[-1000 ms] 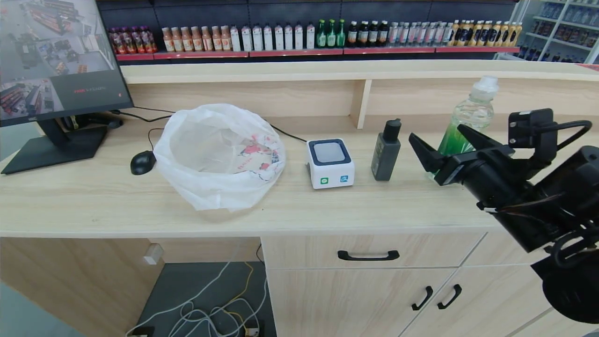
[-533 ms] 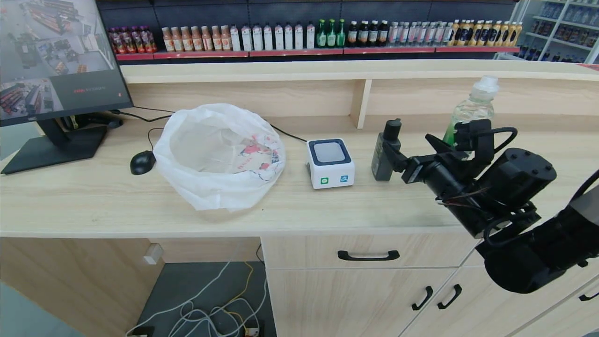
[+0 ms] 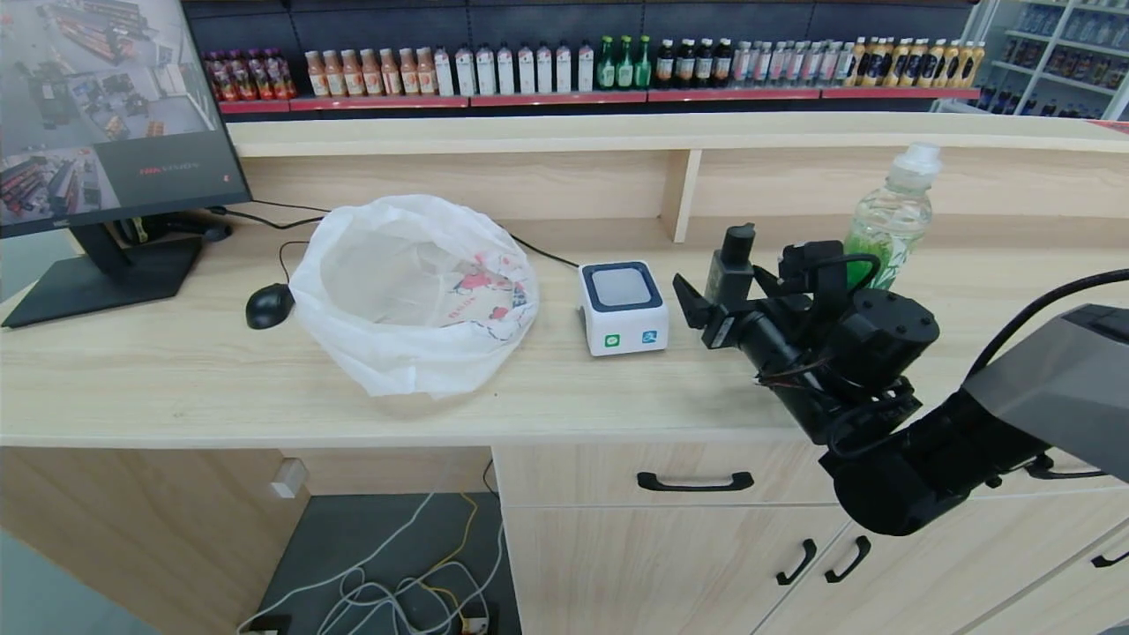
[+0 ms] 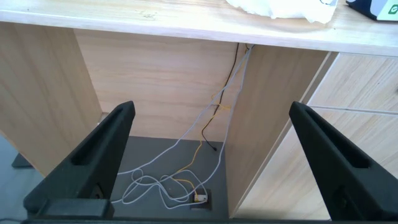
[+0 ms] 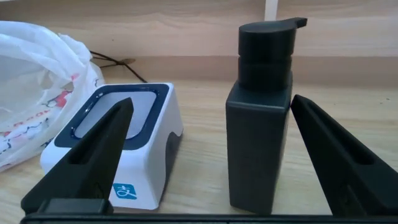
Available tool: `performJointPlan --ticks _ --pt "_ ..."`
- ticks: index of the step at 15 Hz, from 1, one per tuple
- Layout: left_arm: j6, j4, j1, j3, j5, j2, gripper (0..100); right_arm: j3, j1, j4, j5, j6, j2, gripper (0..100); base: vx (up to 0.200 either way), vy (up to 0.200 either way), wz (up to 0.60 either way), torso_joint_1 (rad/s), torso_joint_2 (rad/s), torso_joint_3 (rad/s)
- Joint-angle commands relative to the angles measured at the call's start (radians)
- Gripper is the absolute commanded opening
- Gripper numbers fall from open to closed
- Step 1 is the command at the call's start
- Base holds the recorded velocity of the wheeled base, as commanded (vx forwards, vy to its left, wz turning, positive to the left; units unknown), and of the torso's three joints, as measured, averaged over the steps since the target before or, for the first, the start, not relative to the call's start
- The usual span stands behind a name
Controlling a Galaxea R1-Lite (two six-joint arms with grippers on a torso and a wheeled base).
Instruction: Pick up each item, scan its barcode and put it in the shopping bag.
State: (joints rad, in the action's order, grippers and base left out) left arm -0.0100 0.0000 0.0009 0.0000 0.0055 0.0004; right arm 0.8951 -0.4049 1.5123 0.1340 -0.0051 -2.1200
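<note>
- Fingers (image 5: 93, 155) of right gripper (image 5: 211, 106) spread wide either side of black pump bottle (image 5: 258, 124), not touching it, apparently lined up to grasp.
- Left gripper (image 4: 211, 109) wide open, empty, parked below table (image 4: 155, 18).

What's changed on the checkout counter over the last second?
The right gripper swung leftward from the green drink bottle to the dark pump bottle, which now sits between its open jaws, ungripped. Both bottles, the scanner and the shopping bag stayed put.
</note>
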Motion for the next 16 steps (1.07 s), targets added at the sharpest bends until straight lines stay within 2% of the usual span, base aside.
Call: performJointPlan --ticks 1,8,11,16 --pt "-0.001 0.000 0.001 0.000 0.001 0.000 100 0.010 0.001 0.002 0.004 -0.001 -0.020 100 0.000 0.000 0.00 0.000 0.00 0.000" --pt "-0.001 0.000 0.001 0.000 0.001 0.000 100 0.041 0.074 -0.018 0.024 -0.029 -0.044 100 0.000 0.000 0.00 0.000 0.00 0.000" --pt "-0.001 0.000 0.001 0.000 0.001 0.000 100 0.091 0.078 -0.093 0.108 -0.024 -0.041 100 0.000 0.000 0.00 0.000 0.00 0.000" --pt "-0.001 0.000 0.001 0.000 0.001 0.000 100 0.163 0.069 -0.193 0.110 -0.024 -0.044 100 0.000 0.000 0.00 0.000 0.00 0.000"
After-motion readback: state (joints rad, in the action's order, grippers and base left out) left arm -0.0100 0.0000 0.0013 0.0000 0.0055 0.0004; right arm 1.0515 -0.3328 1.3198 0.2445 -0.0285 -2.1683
